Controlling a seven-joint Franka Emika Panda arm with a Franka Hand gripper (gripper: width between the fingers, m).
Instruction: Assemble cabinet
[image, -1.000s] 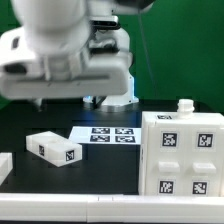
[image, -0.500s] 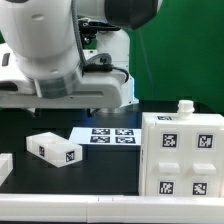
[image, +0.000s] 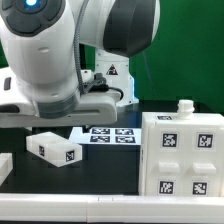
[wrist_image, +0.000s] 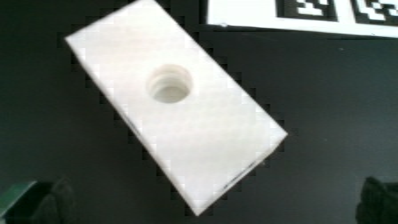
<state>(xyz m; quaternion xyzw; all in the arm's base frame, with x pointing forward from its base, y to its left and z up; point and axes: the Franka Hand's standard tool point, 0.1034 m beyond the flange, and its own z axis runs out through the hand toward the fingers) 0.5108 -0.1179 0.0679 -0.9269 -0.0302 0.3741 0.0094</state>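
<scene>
Wrist view: gripper (wrist_image: 201, 207) spread wide, empty, seemingly well above 1 white panel (wrist_image: 178, 115) lying askew. Turn to straddle its narrow width, centre near the hole (wrist_image: 171, 82), descend.

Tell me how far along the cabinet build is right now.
Done: the cabinet body stands as one big box on the exterior view's right. In hand: nothing; the pincer is open above the loose block, whose top shows a round hole in the wrist view. Left: that block and another piece at the exterior view's left edge lie apart from the body.
</scene>
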